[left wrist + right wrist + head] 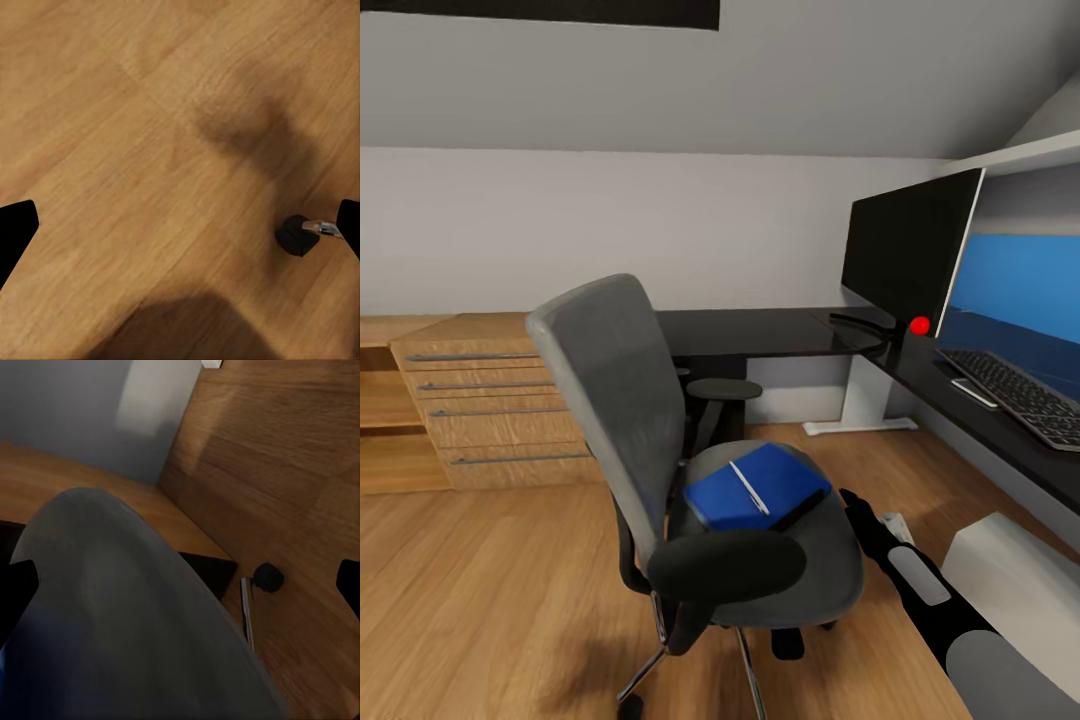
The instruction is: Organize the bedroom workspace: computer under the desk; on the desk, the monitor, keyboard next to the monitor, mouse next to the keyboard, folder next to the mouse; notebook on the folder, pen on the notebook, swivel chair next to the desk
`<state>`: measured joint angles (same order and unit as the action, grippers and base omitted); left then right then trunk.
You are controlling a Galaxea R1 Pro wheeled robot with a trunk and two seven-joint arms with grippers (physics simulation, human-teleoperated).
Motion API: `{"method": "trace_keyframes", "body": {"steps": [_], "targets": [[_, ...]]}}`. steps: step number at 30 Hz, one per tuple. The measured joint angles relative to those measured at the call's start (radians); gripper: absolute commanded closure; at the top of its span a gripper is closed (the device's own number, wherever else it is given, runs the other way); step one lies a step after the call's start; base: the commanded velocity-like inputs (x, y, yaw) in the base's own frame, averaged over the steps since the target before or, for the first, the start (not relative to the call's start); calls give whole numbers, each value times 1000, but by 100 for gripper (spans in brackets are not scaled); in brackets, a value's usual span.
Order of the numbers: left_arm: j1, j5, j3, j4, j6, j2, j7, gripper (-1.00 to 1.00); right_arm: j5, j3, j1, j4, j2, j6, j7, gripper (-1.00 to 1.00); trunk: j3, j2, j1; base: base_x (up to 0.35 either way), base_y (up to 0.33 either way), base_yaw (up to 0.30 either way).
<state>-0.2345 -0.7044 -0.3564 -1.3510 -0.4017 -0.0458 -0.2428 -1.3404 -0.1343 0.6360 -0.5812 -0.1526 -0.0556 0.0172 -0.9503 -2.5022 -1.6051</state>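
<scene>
1. The swivel chair (690,470) stands on the wooden floor (480,600) out in front of the table (780,330), apart from it, its grey back turned toward the camera's left side
2. On the chair's seat lies the blue folder (745,490), with the thin whitish pen (748,487) resting diagonally across its top; a dark edge under the folder's near corner may be the notebook, but I cannot tell
3. The monitor (910,255) stands upright on the black table at its corner, a red dot at its lower corner; the keyboard (1025,395) lies on the table just beside the monitor, on the wing that runs along the right
4. A wooden drawer unit (485,405) sits against the wall at the left
5. The right arm (920,580) reaches low beside the chair seat; the right gripper (180,585) is spread open over the grey seat edge, grasping nothing
6. The left gripper (180,232) is likewise released, wide open above the bare floor, near a black caster (295,235) of the chair
</scene>
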Motion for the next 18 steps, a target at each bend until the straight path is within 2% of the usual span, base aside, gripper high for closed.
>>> {"method": "trace_keyframes", "body": {"steps": [7,18], "targets": [[0,0,0,0,0,0,-1,-100,1,5,0,8,-1,1,-1,-100,1,0,0,19,-12,19],[0,0,0,0,1,0,-1,-100,-1,8,5,81,-6,9,-2,-100,1,0,0,169,-68,3]]}}
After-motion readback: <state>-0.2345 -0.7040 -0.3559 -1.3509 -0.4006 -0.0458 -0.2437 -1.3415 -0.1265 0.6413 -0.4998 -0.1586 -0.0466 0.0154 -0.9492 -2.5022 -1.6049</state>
